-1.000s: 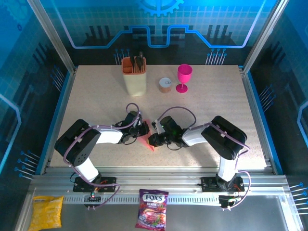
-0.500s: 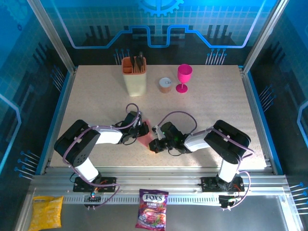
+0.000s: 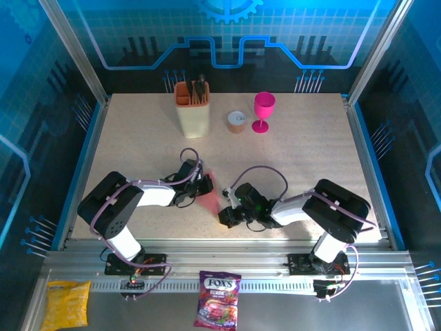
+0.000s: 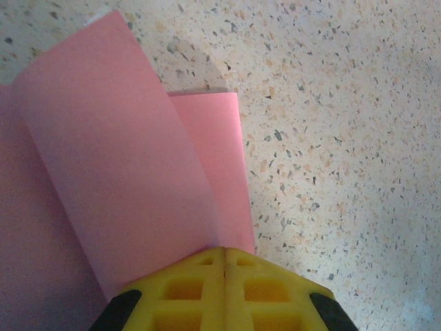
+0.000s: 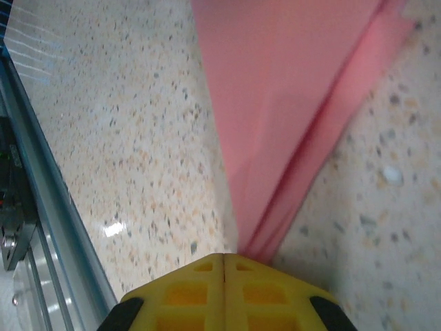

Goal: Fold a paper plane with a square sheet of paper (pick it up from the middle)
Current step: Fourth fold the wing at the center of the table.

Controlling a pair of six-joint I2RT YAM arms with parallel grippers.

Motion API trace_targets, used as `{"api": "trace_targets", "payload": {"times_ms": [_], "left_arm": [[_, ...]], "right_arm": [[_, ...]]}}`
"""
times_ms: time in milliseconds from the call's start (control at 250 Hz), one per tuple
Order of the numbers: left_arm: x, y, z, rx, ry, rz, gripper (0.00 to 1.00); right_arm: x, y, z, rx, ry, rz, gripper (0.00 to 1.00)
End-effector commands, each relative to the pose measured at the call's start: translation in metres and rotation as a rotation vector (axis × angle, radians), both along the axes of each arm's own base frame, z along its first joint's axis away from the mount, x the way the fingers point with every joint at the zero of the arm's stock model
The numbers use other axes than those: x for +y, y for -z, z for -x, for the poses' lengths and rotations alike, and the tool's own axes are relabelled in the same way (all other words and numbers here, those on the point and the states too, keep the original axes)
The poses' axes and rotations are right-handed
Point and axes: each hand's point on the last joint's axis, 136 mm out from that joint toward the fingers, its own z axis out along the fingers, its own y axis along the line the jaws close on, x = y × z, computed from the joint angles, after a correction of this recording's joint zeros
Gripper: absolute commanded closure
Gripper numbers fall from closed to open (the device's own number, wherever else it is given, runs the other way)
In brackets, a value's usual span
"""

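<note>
R pincer (image 3: 224, 218) shifted nearer, paper (image 3: 212, 199) reaches L pincer (image 3: 206, 186)

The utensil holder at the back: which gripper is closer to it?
Left. The left gripper lies almost straight in front of the utensil holder; the right gripper is further toward the near edge, more rightward.

plain salmon-pink paper (image 4: 124, 172), yellow fingers (image 4: 207, 276), beige table (image 4: 331, 138) with dark speckles, magenta goblet (image 3: 264, 110)

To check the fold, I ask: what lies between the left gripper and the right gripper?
The pink sheet of paper, partly folded, spans from the left gripper to the right gripper in the top view; both touch it.
</note>
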Motion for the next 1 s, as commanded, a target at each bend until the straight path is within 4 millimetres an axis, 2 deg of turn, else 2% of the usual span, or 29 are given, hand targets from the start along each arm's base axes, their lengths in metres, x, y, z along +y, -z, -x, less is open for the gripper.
{"api": "trace_targets", "payload": {"times_ms": [0,112,236,387,563,667,767,871,995], "left_arm": [[0.032,0.031,0.018,0.1,-0.05,-0.144,1.0],[0.037,0.033,0.021,0.125,-0.087,-0.151,1.0],[0.049,0.038,0.029,0.173,-0.174,-0.163,1.0],[0.066,0.043,0.045,0.229,-0.319,-0.168,1.0],[0.072,0.04,0.06,0.27,-0.45,-0.17,1.0],[0.069,0.037,0.061,0.274,-0.467,-0.158,1.0],[0.067,0.037,0.06,0.279,-0.465,-0.157,1.0],[0.067,0.037,0.06,0.279,-0.464,-0.16,1.0],[0.068,0.038,0.06,0.281,-0.463,-0.166,1.0]], "right_arm": [[-0.071,0.058,0.059,0.261,-0.002,0.266,1.0],[-0.08,0.04,0.041,0.24,0.066,0.217,1.0],[-0.076,0.005,0.016,0.177,0.119,0.17,1.0],[-0.05,-0.038,-0.01,0.101,0.138,0.093,1.0],[-0.005,-0.062,-0.032,0.071,0.112,0.017,1.0],[0.022,-0.063,-0.04,0.076,0.086,-0.009,1.0],[0.04,-0.053,-0.047,0.089,0.074,-0.007,1.0],[0.044,-0.034,-0.051,0.114,0.081,0.017,1.0],[0.038,-0.013,-0.055,0.144,0.103,0.047,1.0]]}}
